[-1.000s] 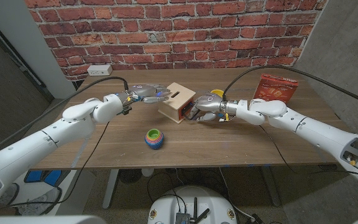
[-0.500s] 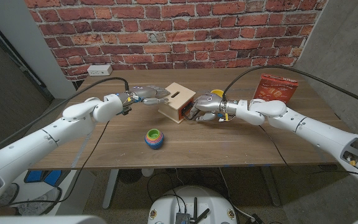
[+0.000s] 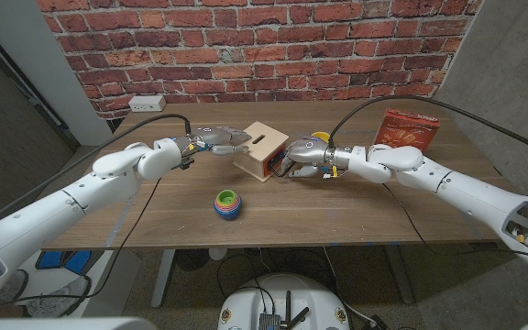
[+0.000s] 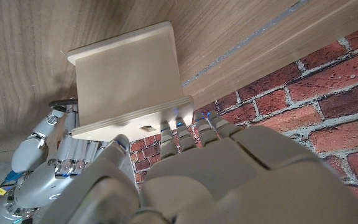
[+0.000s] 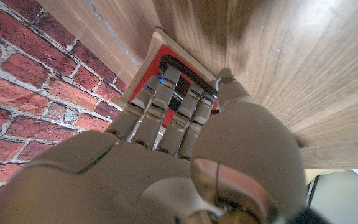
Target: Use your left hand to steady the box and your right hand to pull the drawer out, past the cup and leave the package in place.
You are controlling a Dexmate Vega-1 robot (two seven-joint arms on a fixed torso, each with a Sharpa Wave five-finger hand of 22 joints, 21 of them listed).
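With the left hand [image 3: 220, 139] only pressed fingertips-first against the box [image 3: 262, 147] and the right hand [image 3: 301, 156] hooked in the drawer front [image 5: 178, 84], the box could be dragged along the bench [image 3: 337, 211] toward the stacked cup [image 3: 226, 203].

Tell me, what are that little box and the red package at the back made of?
The box looks like pale unfinished plywood: light grain and layered edges show. The red package looks like glossy printed plastic or foil, judging by its sheen; that can't be settled from here.
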